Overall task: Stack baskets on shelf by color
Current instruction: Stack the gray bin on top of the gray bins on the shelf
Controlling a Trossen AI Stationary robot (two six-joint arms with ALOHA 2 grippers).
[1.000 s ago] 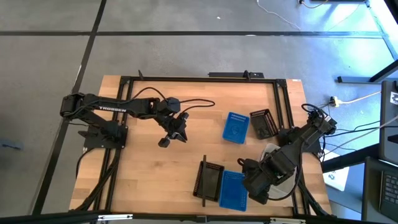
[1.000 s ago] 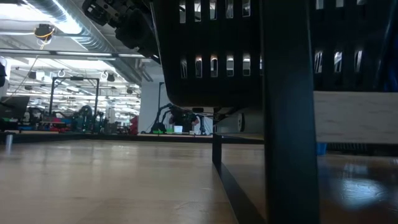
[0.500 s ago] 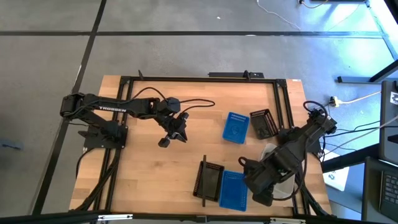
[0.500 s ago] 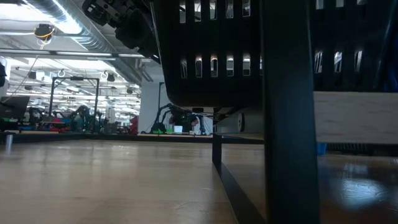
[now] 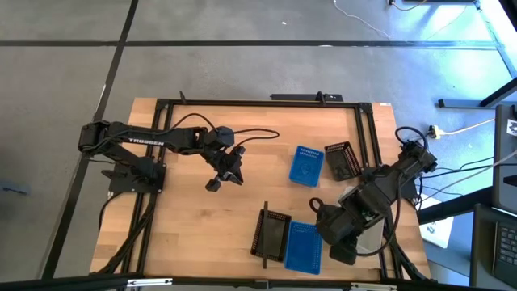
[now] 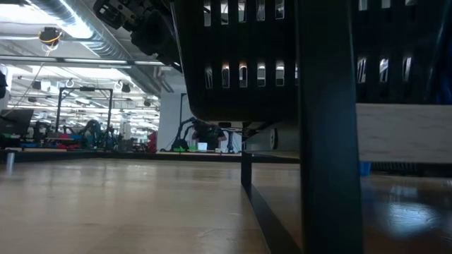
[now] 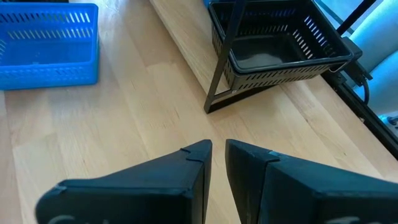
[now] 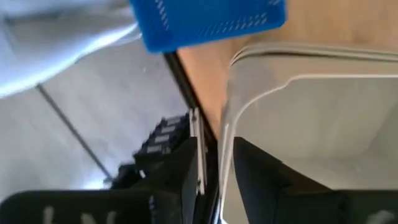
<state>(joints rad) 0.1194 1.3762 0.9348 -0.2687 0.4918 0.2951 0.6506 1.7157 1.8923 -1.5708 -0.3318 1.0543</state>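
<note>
the right arm reaches high over the near right corner of the counter point(image 5: 186, 226), wrist bent down, and its tool, the right tool point(image 8: 214, 165), is part open around the rim of a translucent white basket point(image 8: 311, 124): one finger inside the wall, one outside. in the high view the arm hides most of that white basket, leaving only a pale edge beside the counter's right frame. just left of it, the shelf point(image 5: 279, 234) carries a blue basket point(image 5: 302, 246) and, against its thin upright bar, a black slotted basket point(image 5: 273, 232). how many baskets are nested in each pile cannot be made out.

the left arm stretches from its base at the left edge toward the middle of the counter, elbow out, wrist tipped down. its left tool point(image 7: 216, 155) hangs above bare wood, fingers nearly together with a narrow gap and nothing between them.

farther back, another blue basket point(image 5: 306, 165) and another black basket point(image 5: 342, 160) lie side by side near the right frame. the low view is filled mainly at the right and top by a black basket and a dark post close to the lens.
</note>
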